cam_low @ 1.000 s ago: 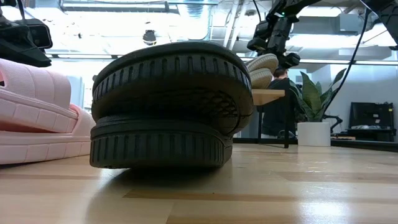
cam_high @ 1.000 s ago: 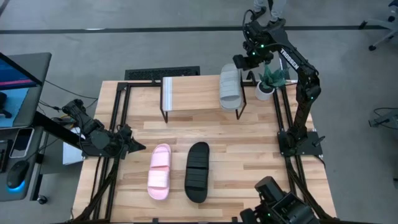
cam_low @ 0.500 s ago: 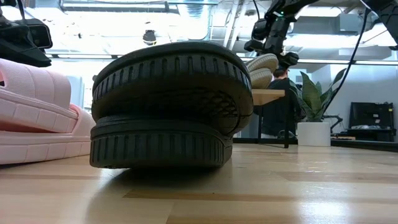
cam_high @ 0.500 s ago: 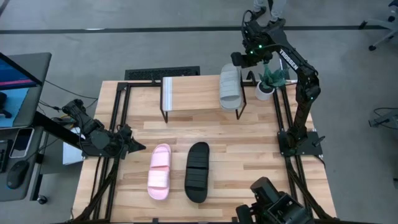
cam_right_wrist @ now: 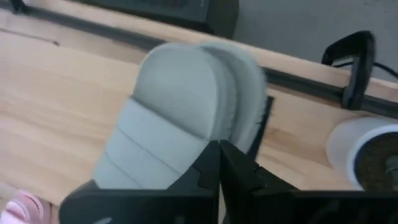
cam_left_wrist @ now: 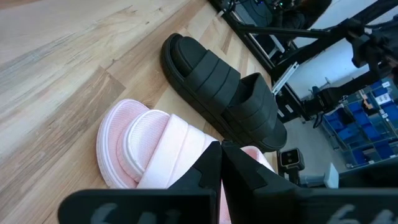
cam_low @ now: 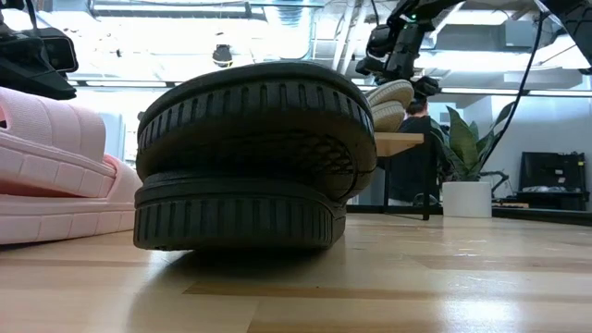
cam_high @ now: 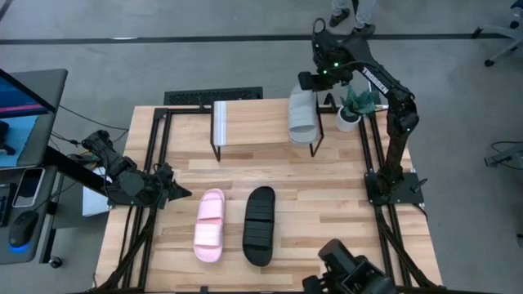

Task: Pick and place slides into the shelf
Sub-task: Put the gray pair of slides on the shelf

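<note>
Already lying on the shelf's (cam_high: 253,122) right end: grey slide (cam_high: 301,117). Resting on the table (cam_high: 327,196): pink slide (cam_high: 209,225) beside black slide (cam_high: 259,225). Hovering clenched, empty, above the grey one: right gripper (cam_high: 314,80). Waiting clenched at left edge: left gripper (cam_high: 178,192).

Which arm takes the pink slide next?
Left. Its shut gripper sits at the table's left edge right beside the pink slide; the right gripper, shut, is far off above the grey slide on the shelf.
</note>
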You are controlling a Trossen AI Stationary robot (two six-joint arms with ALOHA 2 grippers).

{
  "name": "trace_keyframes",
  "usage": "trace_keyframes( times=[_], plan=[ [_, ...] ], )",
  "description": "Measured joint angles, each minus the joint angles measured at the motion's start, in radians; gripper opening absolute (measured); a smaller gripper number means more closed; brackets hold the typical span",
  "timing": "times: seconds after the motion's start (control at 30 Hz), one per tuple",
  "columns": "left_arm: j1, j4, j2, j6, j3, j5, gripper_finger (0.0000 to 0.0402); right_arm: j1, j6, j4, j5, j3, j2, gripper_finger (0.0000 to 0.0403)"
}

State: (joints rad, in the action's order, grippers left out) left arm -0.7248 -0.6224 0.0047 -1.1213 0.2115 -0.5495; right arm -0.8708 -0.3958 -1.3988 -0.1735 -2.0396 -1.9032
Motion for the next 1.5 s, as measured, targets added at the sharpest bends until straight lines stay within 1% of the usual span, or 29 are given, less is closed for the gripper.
trace_keyframes(
  times=[0.27,0.43,0.7,0.9,1.3,1.5],
  plan=[
    [0.0,0.001,0.0,-0.004,0.0,0.001,0.0,0.057,0.036,0.009,0.008,-0.006,-0.056,0.0],
    [0.0,0.003,0.0,-0.013,0.0,0.003,0.0,0.055,0.039,0.013,0.01,-0.003,-0.051,0.0],
    [0.0,0.003,0.0,-0.012,0.0,0.002,0.0,0.051,0.087,0.014,0.011,0.001,-0.027,0.0],
    [0.0,0.003,0.0,-0.012,0.0,0.002,0.0,0.065,0.134,0.013,0.0,0.001,-0.025,0.0],
    [0.0,0.002,0.0,-0.012,0.0,0.002,0.0,0.087,0.174,0.028,-0.012,0.002,-0.024,0.0],
    [0.0,0.002,0.0,-0.012,0.0,0.002,0.0,0.086,0.186,0.035,-0.02,-0.034,-0.027,0.0]
  ],
)
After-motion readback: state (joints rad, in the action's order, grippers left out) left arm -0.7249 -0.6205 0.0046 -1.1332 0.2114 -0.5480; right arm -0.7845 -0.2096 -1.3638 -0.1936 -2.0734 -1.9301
